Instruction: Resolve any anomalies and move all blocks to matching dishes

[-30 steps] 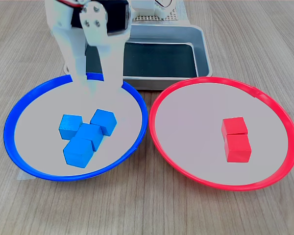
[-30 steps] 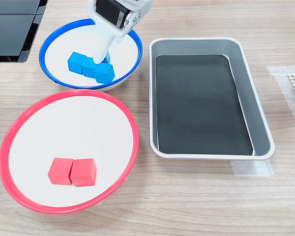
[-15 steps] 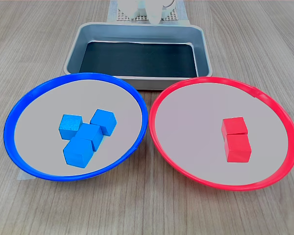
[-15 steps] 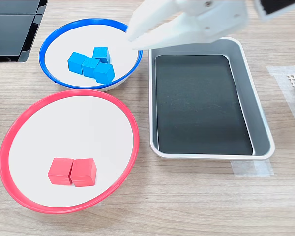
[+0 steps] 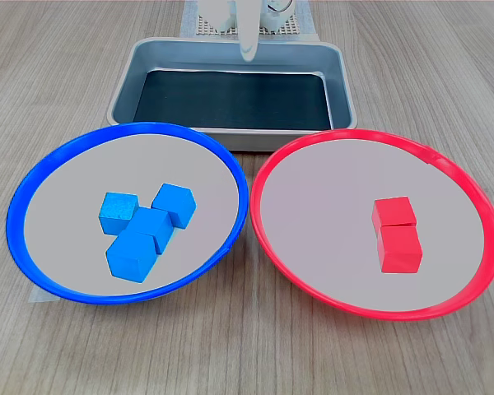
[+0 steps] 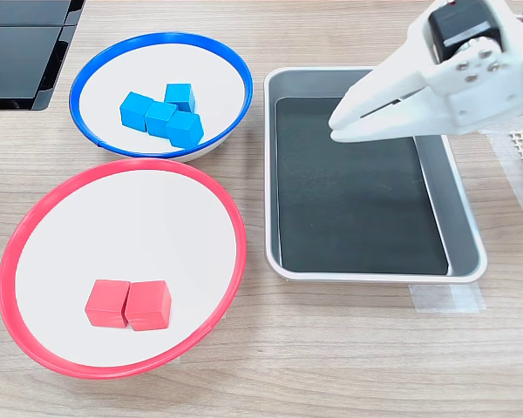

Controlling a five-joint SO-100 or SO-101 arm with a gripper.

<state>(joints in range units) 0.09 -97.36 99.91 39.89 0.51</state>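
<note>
Blue cubes, four of them, lie clustered in the blue-rimmed dish (image 5: 33,177) in the first exterior view; the blue blocks (image 5: 142,230) touch one another, all resting flat on the dish. On the first exterior view's right, the red-rimmed dish (image 5: 469,185) holds the two red blocks (image 5: 397,234), touching face to face. Behind both dishes sits the grey metal tray (image 5: 343,90), with no block visible in it. Only a white tip of the gripper (image 5: 247,33) shows at the top edge, over the tray's far rim, too little to judge the fingers.

In the second exterior view the gripper (image 6: 338,124) hangs above the tray (image 6: 471,235), its fingers pointing toward the second exterior view's left and drawn nearly together, with only a narrow gap and nothing held. The blue blocks (image 6: 163,113) sit in the blue-rimmed dish (image 6: 87,70) well apart from the fingertips, up and to the second exterior view's left; the red blocks (image 6: 128,304) lie in the red-rimmed dish (image 6: 227,218), lower left and farther off. The wooden bench (image 6: 349,366) shows no stray block.

Every visible block already matches its dish, so the sorting looks finished. Any further reach would run leftward across the tray's near wall, the blue dish being the closer of the two.
</note>
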